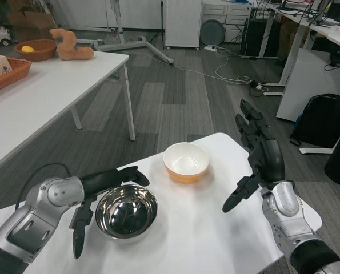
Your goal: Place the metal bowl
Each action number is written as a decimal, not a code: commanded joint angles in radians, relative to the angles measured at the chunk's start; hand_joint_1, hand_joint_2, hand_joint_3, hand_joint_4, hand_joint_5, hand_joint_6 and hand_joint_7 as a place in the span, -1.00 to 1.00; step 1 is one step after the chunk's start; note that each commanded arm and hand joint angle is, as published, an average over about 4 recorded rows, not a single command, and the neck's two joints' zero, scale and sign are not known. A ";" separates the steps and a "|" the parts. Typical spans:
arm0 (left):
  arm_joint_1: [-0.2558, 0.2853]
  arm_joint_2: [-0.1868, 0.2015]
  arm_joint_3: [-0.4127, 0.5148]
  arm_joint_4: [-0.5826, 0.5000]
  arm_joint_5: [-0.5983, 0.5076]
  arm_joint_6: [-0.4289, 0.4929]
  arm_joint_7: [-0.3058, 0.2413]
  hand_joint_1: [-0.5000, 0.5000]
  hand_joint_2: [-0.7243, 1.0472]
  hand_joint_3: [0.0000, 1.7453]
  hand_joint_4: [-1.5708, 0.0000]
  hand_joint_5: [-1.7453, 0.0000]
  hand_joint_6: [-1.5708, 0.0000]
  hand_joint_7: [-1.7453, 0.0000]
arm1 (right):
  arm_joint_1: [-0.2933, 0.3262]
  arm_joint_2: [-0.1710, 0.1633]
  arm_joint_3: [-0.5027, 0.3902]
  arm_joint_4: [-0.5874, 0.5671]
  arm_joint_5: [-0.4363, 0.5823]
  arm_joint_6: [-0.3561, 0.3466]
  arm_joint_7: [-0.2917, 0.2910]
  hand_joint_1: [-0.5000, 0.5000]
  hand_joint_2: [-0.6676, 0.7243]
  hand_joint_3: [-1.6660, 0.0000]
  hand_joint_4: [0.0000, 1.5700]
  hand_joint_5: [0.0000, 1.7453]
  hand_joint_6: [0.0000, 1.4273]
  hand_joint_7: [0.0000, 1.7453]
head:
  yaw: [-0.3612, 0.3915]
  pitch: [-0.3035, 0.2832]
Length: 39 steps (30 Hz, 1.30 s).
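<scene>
The metal bowl (126, 210) sits on the white table (204, 240) in the lower left of the frame, upright and mouth up. The left hand (101, 197) wraps around the bowl's left side: some fingers lie along the far rim toward the upper right, others hang down past the near left edge (whether they actually press the rim or only lie just beside it, I cannot tell). The bowl is polished steel, round and fairly shallow, its inside mirroring dark shapes and a bright patch of light.

The right hand (258, 157) hovers at the right of the frame, over the table's far right edge, fingers spread and holding nothing, well apart from the bowl.

Between them, toward the centre, stands an orange bowl (186, 162) with a white inside, near the metal bowl but not touching it.
</scene>
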<state>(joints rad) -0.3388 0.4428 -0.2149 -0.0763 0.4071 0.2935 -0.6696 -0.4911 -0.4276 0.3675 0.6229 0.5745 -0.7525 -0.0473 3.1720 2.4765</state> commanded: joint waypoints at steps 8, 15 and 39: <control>0.009 -0.103 0.187 -0.007 0.069 -0.135 0.022 -1.00 -0.60 -0.80 1.00 -1.00 1.00 0.20 | 0.010 0.003 -0.012 -0.003 0.005 -0.010 -0.006 -0.65 0.82 1.00 -1.00 -1.00 -1.00 -0.76 | -0.003 -0.002; -0.016 -0.240 0.420 -0.033 0.027 -0.354 0.143 -1.00 -0.60 -0.70 1.00 -1.00 1.00 0.20 | 0.002 0.005 -0.015 0.002 0.005 -0.010 -0.010 -0.58 0.82 1.00 -1.00 -1.00 -1.00 -0.78 | -0.005 0.035; -0.034 -0.317 0.603 -0.137 -0.276 -0.469 0.205 -1.00 -0.60 -0.70 1.00 -0.41 1.00 -0.04 | -0.031 0.020 -0.052 -0.035 -0.017 -0.013 -0.014 -0.58 0.82 1.00 -1.00 -1.00 -1.00 -0.80 | -0.154 0.131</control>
<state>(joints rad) -0.3761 0.1108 0.3807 -0.2073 0.1345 -0.1804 -0.4620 -0.5059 -0.4140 0.3295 0.6035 0.5614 -0.7583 -0.0576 3.0205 2.6072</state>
